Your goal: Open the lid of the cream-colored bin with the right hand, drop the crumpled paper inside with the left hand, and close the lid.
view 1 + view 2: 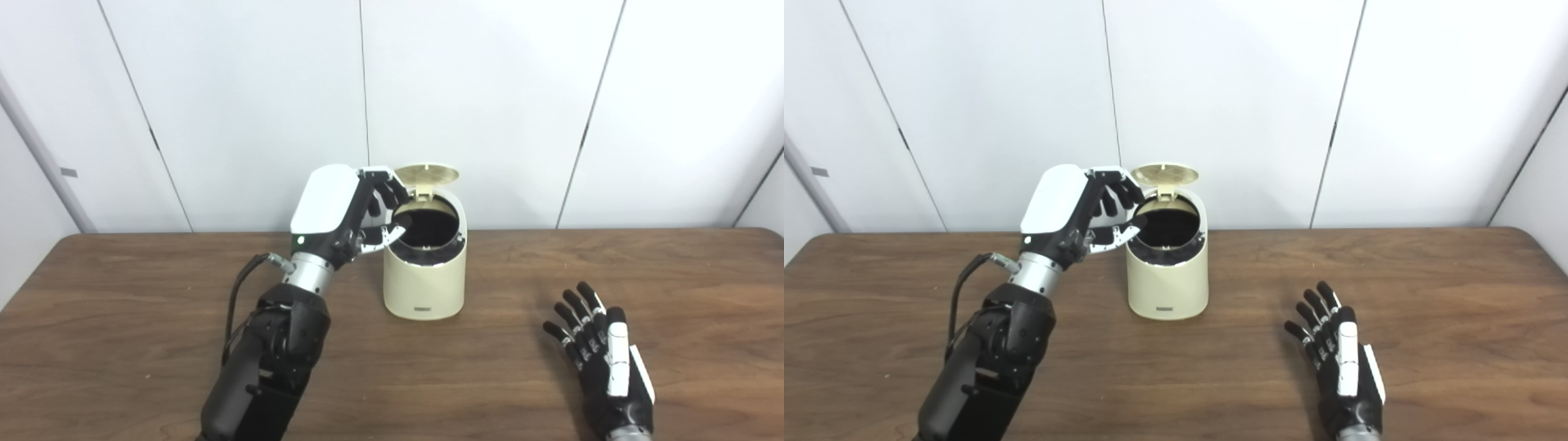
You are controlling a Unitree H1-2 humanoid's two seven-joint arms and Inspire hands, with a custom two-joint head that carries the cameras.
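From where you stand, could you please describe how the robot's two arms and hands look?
The left hand has a glossy white back shell, black fingers with white segments and a small green light near the wrist. A silver wrist ring joins a black forearm with a looping black cable. The right hand is black with white panels.

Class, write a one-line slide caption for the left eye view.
Left hand at the mouth of the cream-colored plastic bin, round lid up; right hand open.

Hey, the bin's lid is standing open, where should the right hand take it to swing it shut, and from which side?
Take the lid at its raised free edge, farthest from the hinge at the back of the bin's rim. Bring the right hand in from above and press forward and down; the lid stands up behind the opening, so that edge probably gives the most leverage.
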